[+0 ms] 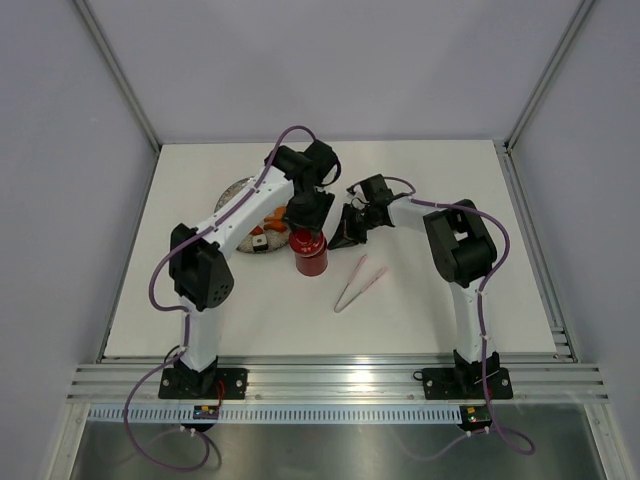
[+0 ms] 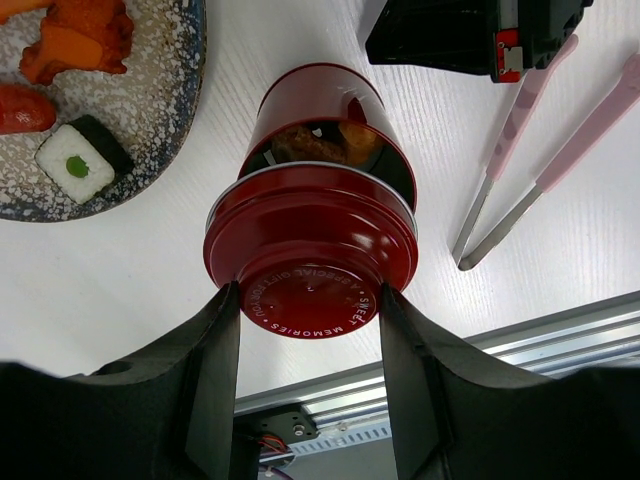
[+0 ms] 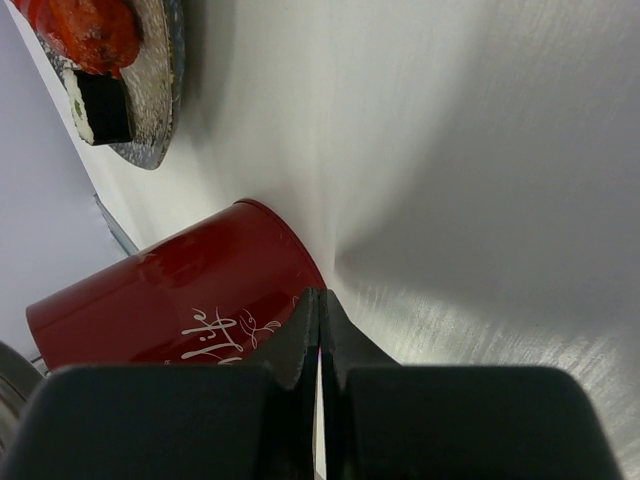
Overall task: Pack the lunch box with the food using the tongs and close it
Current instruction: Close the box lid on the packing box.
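Note:
The lunch box (image 1: 311, 256) is a red canister standing just right of the plate. In the left wrist view its open mouth shows brown and orange food (image 2: 322, 144) inside. My left gripper (image 2: 310, 300) is shut on the round red lid (image 2: 312, 235), which hangs tilted just over the lunch box (image 2: 310, 105). My right gripper (image 3: 320, 298) is shut and empty, its tips against the lunch box's side (image 3: 170, 295). The pink tongs (image 1: 360, 283) lie on the table to the right of the canister, held by neither gripper. More food, including a sushi roll (image 2: 78, 160) and an orange piece (image 2: 80, 40), rests on the plate.
The speckled grey plate (image 1: 236, 190) sits left of the canister, partly under my left arm. The right gripper's black body (image 2: 470, 35) is close beside the canister. A metal rail (image 1: 330, 380) runs along the table's near edge.

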